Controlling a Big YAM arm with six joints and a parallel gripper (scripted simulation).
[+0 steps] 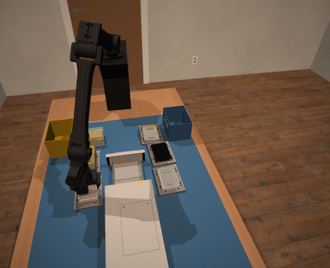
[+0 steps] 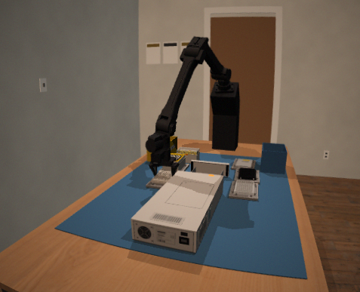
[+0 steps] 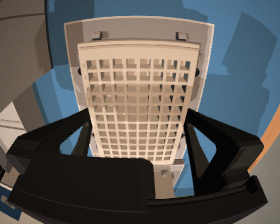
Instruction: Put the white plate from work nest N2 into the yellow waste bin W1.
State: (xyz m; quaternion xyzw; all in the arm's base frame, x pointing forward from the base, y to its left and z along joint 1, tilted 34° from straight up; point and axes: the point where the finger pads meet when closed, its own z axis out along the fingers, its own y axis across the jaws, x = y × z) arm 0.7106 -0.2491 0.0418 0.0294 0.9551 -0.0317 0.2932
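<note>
Top view: the gripper stands over the white plate in its grey nest, close to the yellow bin. Wrist view: both fingers clamp the plate's long sides.

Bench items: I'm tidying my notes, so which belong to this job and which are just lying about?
Job:
white plate in its nest
gripper, shut on the plate
yellow waste bin

Lying about:
blue bin
black plate
large white instrument
</note>
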